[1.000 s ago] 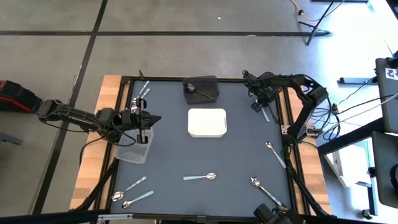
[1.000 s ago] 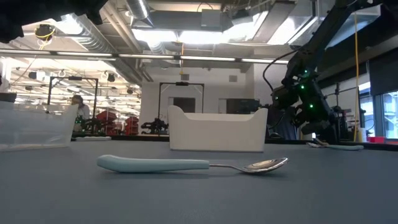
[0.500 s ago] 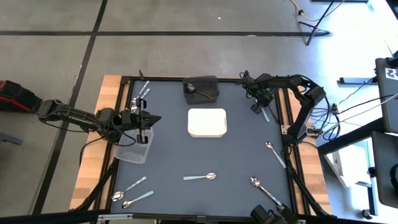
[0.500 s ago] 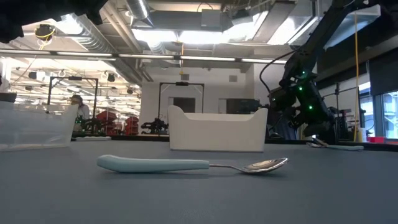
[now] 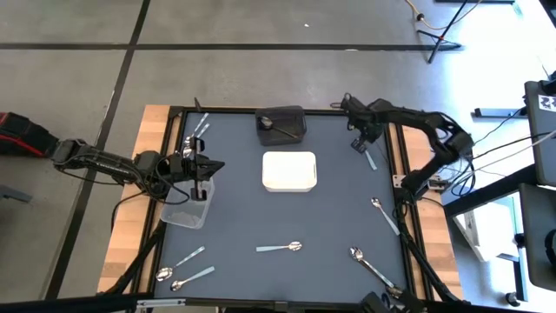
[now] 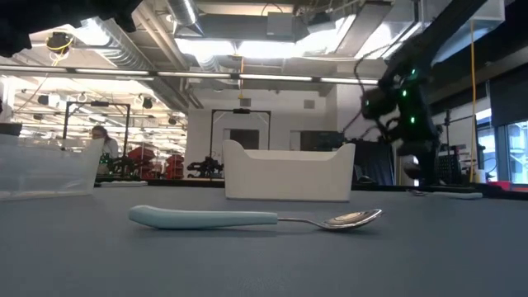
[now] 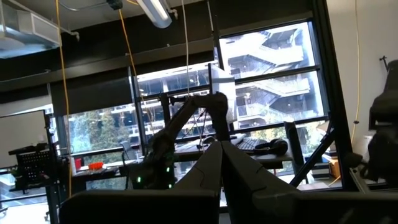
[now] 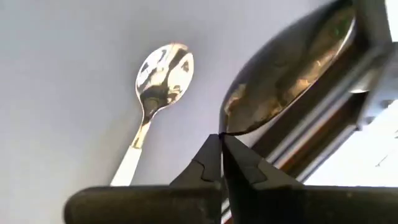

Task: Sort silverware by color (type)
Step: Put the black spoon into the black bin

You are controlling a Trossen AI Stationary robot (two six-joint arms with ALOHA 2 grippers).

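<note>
My right gripper (image 5: 359, 142) hangs above the table's far right corner, shut on a shiny dark spoon (image 8: 287, 73). Under it a spoon with a pale handle (image 8: 158, 74) lies flat on the mat, seen from above as the pale-handled spoon (image 5: 371, 159). Other spoons lie at the far left (image 5: 199, 129), the near left (image 5: 181, 261), the near middle (image 5: 280, 248) and along the right (image 5: 384, 215). My left gripper (image 5: 208, 165) is shut and empty above the clear container (image 5: 185, 211). My right gripper pinches the tip of the spoon's bowl (image 8: 227, 127) between the very ends of its two fingers (image 8: 208, 163). The fingers point steeply down. The bowl stands off the mat and runs up and away from the fingertips; its handle leaves the wrist picture.
A white tray (image 5: 289, 184) stands mid-table, and a black container (image 5: 298, 113) with a spoon in it stands at the far edge. The table's dark frame rail (image 5: 401, 174) runs close to my right gripper. In the low view a pale-handled spoon (image 6: 247, 219) lies before the tray.
My right gripper has risen from the mat at the far right corner and shifted slightly toward the table's far edge. The pale-handled spoon beside it has stayed where it lay.
</note>
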